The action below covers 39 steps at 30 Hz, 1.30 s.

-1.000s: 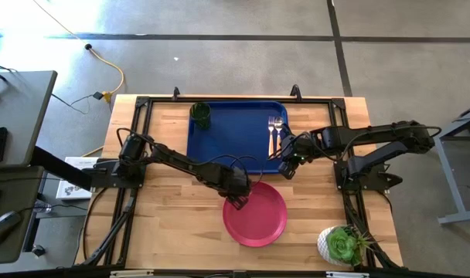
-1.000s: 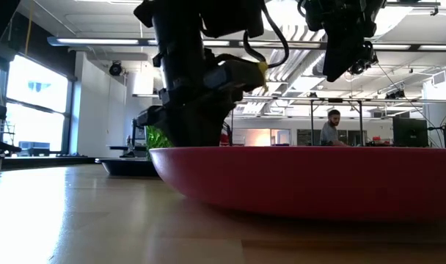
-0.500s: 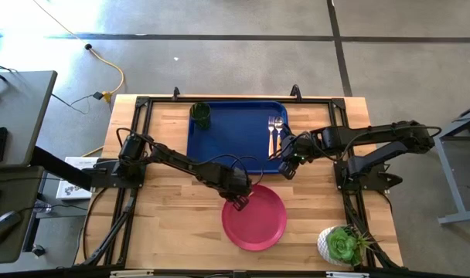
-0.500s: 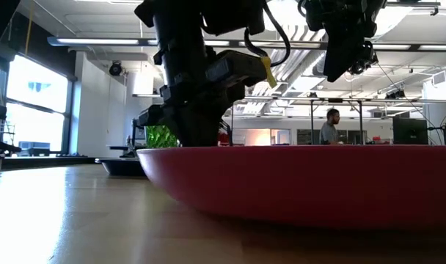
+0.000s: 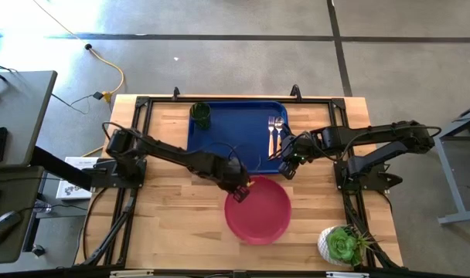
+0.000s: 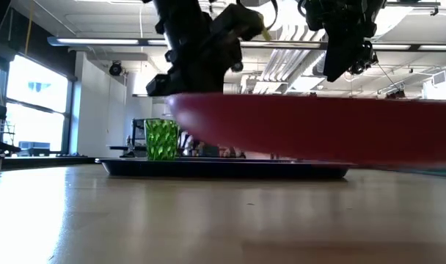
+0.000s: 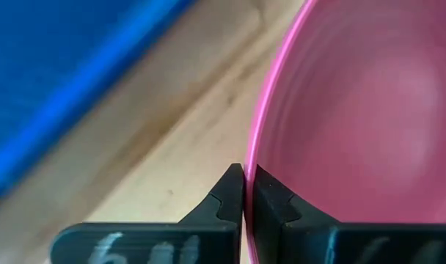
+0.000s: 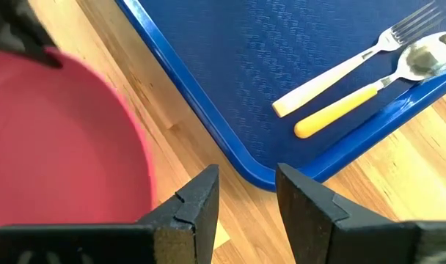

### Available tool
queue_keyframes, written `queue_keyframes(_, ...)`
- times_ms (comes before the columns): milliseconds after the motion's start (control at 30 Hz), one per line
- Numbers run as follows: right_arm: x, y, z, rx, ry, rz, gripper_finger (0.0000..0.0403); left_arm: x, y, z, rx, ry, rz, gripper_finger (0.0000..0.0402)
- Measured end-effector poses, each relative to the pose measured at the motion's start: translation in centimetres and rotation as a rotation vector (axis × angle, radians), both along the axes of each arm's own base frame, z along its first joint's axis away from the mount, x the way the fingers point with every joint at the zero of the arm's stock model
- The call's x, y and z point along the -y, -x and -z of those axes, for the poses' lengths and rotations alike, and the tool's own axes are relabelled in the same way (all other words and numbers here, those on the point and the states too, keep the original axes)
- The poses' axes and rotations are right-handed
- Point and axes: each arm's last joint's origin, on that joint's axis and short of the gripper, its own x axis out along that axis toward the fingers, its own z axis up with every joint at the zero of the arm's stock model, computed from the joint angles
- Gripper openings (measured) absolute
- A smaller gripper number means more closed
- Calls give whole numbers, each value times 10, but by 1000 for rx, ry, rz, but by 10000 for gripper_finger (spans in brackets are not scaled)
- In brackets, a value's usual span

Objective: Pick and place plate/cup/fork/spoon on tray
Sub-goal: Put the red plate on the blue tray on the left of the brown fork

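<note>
The pink-red plate [image 5: 260, 211] hangs above the table, just in front of the blue tray [image 5: 235, 143]; my left gripper [image 5: 240, 191] is shut on it. In the low view the plate [image 6: 318, 129] floats above the tabletop. The green cup [image 5: 200, 115] stands upright in the tray's far left corner. The fork [image 8: 355, 61] and spoon [image 8: 377, 83] lie side by side on the tray floor at its right end. My right gripper [image 8: 245, 192] hangs open over the tray's near right corner, touching nothing. My left gripper pinches the plate's rim [image 7: 249, 158] between its two fingers, one finger inside the rim and one outside. The hold is on the plate's far left part [image 5: 244, 188]. The fingers come steeply from above. The plate hangs clear of the table, about level.
A green succulent in a white pot [image 5: 341, 245] stands at the table's near right corner. Bare wood lies left of and in front of the plate. The middle of the tray floor [image 5: 235, 131] is bare between the cup and the cutlery.
My left gripper has risen with the plate's rim in its fingers. The plate, which rested on the table, is now lifted clear of it and stays about level. My right gripper has kept still.
</note>
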Motion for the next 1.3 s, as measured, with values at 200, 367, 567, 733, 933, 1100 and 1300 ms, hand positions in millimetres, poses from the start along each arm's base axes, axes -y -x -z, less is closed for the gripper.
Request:
queue_keyframes(200, 0, 0, 0, 0, -1, -1, 126, -27, 9, -25, 29, -36, -48, 1)
queue_keyframes(367, 0, 0, 0, 7, -6, 21, 126, -57, 20, -36, -25, -71, -113, 1)
queue_keyframes(567, 0, -1, 0, 13, 5, 26, 126, -89, 27, -38, -63, -70, -194, 1)
queue_keyframes(733, 1, -1, -1, 15, 12, 28, 126, -111, 29, -38, -66, -66, -261, 4)
queue_keyframes(933, 1, -1, -1, 17, 18, 40, 126, -132, 34, -37, -87, -67, -294, 5)
queue_keyframes(1100, 2, -1, -1, 15, 48, 45, 126, -145, 39, -36, -114, -47, -291, 6)
queue_keyframes(1300, 10, -1, -1, -9, 83, -30, 126, -158, 44, -36, -130, -24, -385, 6)
